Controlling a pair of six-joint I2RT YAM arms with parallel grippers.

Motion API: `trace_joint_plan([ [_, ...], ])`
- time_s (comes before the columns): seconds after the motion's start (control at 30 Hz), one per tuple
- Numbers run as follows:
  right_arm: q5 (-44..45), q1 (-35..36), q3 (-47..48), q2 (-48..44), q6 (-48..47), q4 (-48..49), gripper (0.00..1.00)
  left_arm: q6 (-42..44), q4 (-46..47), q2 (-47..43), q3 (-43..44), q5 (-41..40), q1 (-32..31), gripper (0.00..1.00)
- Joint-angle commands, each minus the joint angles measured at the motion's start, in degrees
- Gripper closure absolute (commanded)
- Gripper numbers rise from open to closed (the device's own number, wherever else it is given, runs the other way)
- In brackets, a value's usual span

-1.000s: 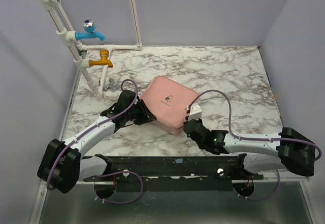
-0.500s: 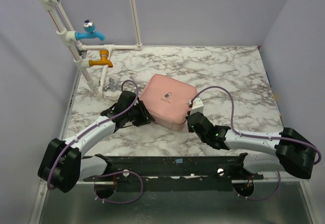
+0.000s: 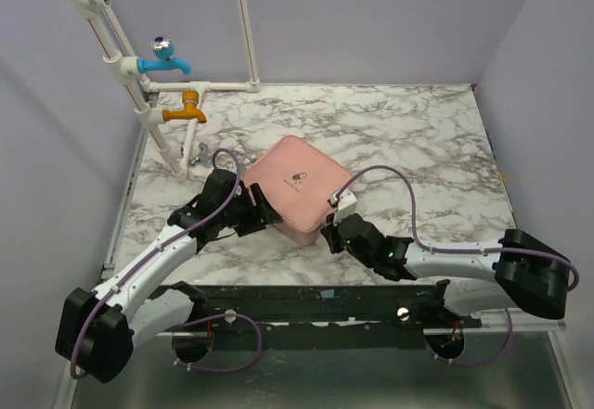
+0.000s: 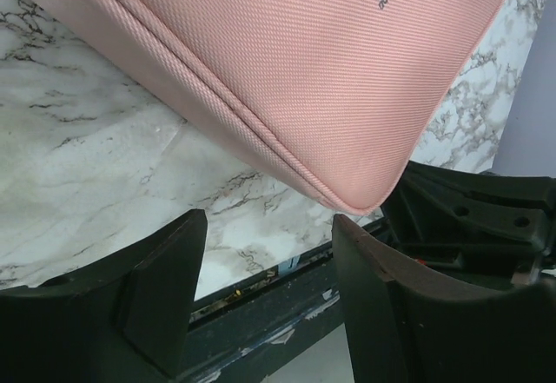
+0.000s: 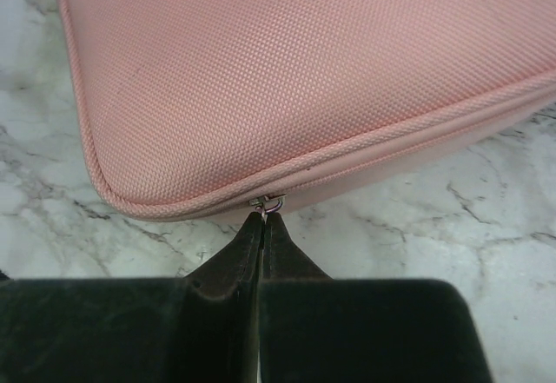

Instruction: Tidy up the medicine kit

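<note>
Right wrist view: my right gripper (image 5: 261, 220) has its jaws pressed flat together, tips right at the small metal ring (image 5: 273, 202) of the zip on the medicine kit (image 5: 287, 79), at the kit's near rounded corner. Whether a pull tab is caught between the jaws I cannot tell; only the ring shows past the tips.

The kit lies flat and closed on the marble table (image 3: 418, 149), lid up, so I judge the step in hand is unzipping it, with the sorting not yet begun. My left gripper (image 3: 258, 212) sits at the kit's near-left edge, jaws wide, a corner of the kit just beyond them and touched by neither.

Next, I think, the right must draw the zip along the kit's edge and round its corner, while the left closes on or braces the kit so it does not slide.
</note>
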Motion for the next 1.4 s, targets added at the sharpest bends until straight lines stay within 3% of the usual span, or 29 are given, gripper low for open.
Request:
trace_joint_plan([
  [0.0, -1.89, 2.95, 3.22, 4.61, 0.61, 7.64, 0.99, -0.37, -4.40, -2.98, 0.35, 2.23, 0.37, 0.38],
  [0.3, -2.67, 5.70, 7.42, 11.46, -1.07, 12.79, 0.99, -2.78, -3.00, -3.77, -2.05, 3.06, 0.44, 0.37],
  [0.7, -3.07, 7.72, 6.91, 11.15, -2.89, 13.56, 0.99, -3.82, -0.07, 2.99, -1.03, 1.63, 0.68, 0.39],
  [1.13, 1.96, 8.05, 5.79, 11.25, -2.07, 11.39, 0.99, -3.10, 2.31, 5.85, -0.74, 3.33, 1.60, 0.86],
  [1.37, 6.69, 8.06, 5.16, 9.64, -4.10, 8.89, 0.99, -1.88, 2.05, 4.65, -1.79, 3.48, 2.46, 0.93],
])
